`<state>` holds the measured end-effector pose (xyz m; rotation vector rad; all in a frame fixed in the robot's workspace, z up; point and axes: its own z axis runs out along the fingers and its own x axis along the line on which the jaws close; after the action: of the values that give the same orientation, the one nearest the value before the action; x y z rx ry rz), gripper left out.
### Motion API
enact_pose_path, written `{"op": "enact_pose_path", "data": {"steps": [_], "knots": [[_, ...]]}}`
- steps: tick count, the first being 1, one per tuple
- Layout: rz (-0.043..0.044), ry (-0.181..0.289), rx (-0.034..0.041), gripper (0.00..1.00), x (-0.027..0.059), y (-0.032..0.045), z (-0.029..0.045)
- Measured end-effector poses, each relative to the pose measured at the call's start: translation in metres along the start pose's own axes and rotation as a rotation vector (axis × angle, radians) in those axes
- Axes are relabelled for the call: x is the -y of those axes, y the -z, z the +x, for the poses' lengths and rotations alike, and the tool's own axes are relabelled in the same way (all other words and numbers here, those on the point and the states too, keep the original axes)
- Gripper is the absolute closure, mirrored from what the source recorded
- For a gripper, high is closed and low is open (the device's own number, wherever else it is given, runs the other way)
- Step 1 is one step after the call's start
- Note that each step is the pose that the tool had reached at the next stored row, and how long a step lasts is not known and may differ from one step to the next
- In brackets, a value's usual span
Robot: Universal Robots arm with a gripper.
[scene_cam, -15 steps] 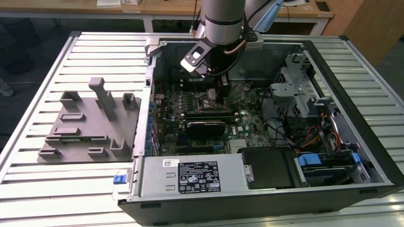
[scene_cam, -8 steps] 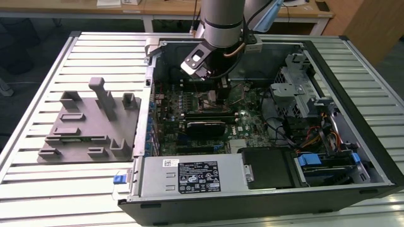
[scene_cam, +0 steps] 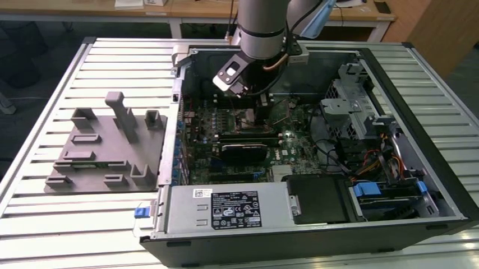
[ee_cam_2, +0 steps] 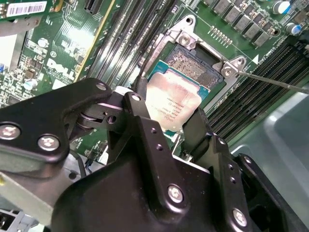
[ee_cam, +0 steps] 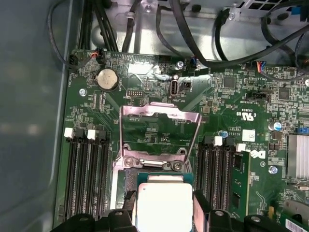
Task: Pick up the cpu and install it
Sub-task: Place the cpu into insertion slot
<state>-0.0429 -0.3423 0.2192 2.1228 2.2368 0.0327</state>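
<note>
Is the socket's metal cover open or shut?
Open: the cover is swung back, and the gripper holds the cpu at the bare socket.

Black-and-white printed label (scene_cam: 235,210) on power supply (scene_cam: 183,208); barcode sticker (ee_cam_2: 26,8) on green circuit board (ee_cam_2: 63,38); faint print on cpu (ee_cam_2: 173,104). Wording illegible.

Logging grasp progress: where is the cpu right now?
In both wrist views the cpu is held in the pincer, right over the open motherboard socket, with memory slots on either side.
</note>
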Motion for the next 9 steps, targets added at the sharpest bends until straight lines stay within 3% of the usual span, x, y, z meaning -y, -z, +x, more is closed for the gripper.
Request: {"op": "enact_pose_path", "data": {"steps": [9], "knots": [[0.0002,-0.003,0.0002,0.46,0.003,-0.0044,0.0045]]}}
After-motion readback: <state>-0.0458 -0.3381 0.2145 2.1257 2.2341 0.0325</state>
